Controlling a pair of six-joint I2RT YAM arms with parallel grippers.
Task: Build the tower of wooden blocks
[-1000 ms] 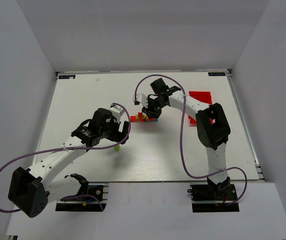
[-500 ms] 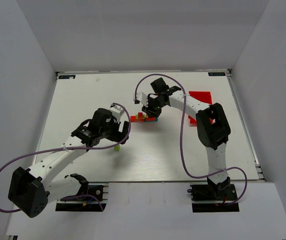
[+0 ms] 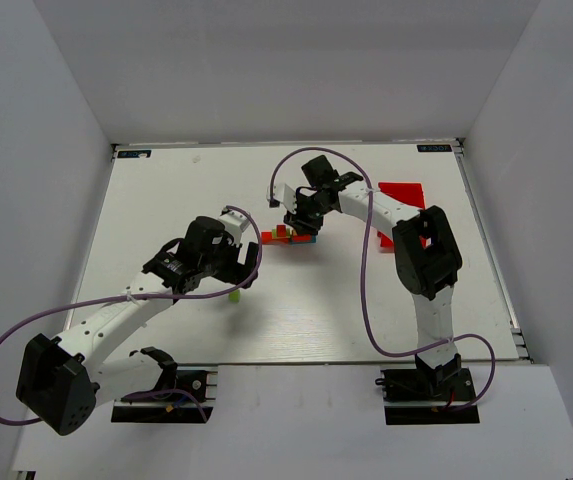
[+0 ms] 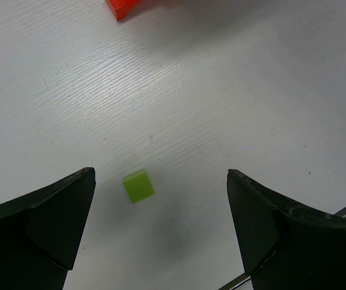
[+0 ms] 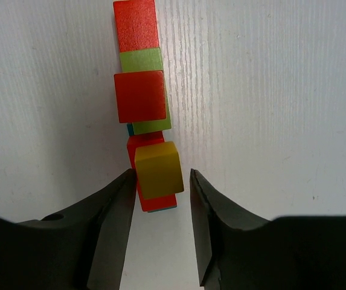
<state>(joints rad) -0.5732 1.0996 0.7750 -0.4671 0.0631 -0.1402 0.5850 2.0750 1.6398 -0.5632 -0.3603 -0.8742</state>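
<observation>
The tower (image 3: 288,237) stands mid-table. In the right wrist view it is a red block and a blue one end to end, with a green block (image 5: 141,60) and another red one on them, and a red cube (image 5: 139,95) and a yellow cube (image 5: 158,169) on top. My right gripper (image 5: 160,176) is open around the yellow cube; the left finger is at its side and a gap shows on the right. A loose lime-green cube (image 4: 138,185) lies on the table between the wide-open fingers of my left gripper (image 4: 160,173), nearer the left finger, and shows in the top view (image 3: 234,295).
A red plastic tray (image 3: 403,193) lies at the back right, behind the right arm. A red block end (image 4: 124,7) shows at the top edge of the left wrist view. White walls enclose the table (image 3: 166,200).
</observation>
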